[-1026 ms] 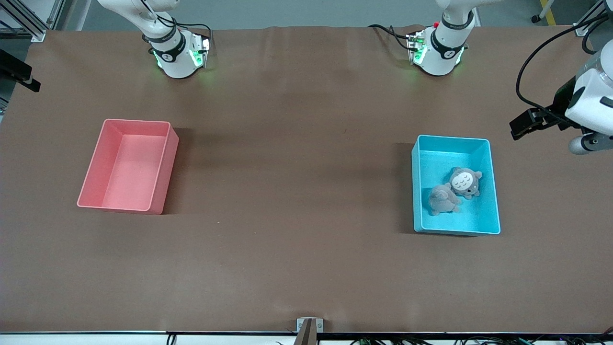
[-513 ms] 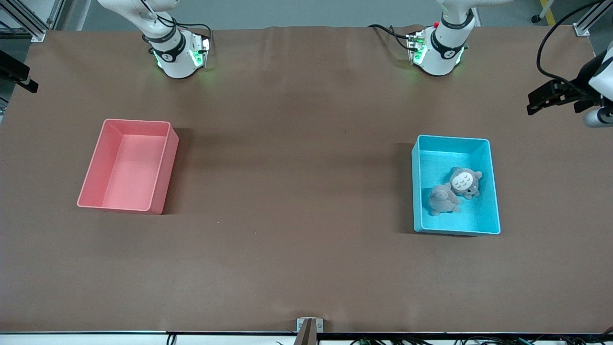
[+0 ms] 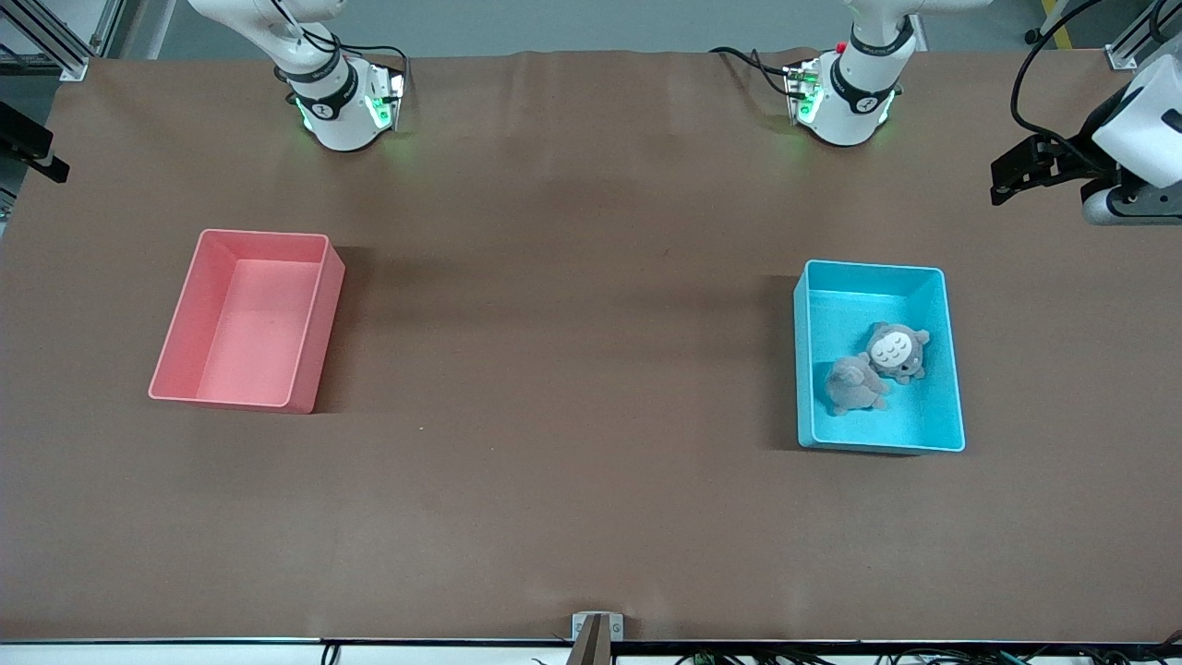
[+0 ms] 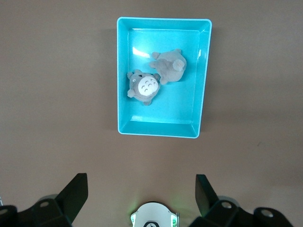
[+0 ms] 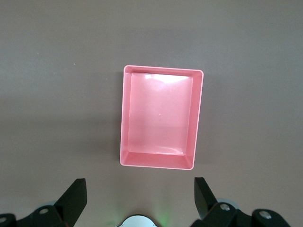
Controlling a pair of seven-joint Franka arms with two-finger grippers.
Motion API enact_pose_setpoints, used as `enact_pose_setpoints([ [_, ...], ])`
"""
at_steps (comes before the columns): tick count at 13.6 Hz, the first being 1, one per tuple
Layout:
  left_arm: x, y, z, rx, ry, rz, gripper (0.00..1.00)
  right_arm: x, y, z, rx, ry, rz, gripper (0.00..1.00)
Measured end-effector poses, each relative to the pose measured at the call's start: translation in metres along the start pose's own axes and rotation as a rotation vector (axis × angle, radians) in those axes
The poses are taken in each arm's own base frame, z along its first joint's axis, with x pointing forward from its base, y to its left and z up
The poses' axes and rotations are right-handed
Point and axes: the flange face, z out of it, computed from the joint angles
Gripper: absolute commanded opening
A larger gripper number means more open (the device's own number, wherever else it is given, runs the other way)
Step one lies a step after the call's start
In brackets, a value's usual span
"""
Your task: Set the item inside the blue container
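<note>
The pink bin (image 3: 247, 319) is sitting on the table (image 3: 554, 369) toward the right arm's end. The right pincer (image 5: 139, 201) is hanging above it, fingers spread wide and gripping nothing. The blue container (image 3: 954, 406) is sitting toward the left arm's end, holding a grey plush (image 3: 854, 386) touching an owl-faced plush (image 3: 896, 352). The left pincer (image 4: 141, 196) is hanging above the table beside that container, likewise spread wide and empty.
</note>
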Motion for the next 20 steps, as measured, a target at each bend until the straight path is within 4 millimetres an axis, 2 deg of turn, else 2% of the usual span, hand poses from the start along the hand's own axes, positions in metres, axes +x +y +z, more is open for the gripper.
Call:
enact_pose_setpoints([
  [5, 0.0098, -0.0033, 0.0099, -0.001, -0.002, -0.006, 1.00, 0.0003, 0.0007, -0.0004, -0.001, 0.004, -0.030, 1.00],
  [20, 0.0075, 0.0025, 0.0043, -0.001, 0.014, 0.004, 1.00, -0.0009, -0.0007, 0.0007, 0.029, -0.005, 0.005, 1.00],
])
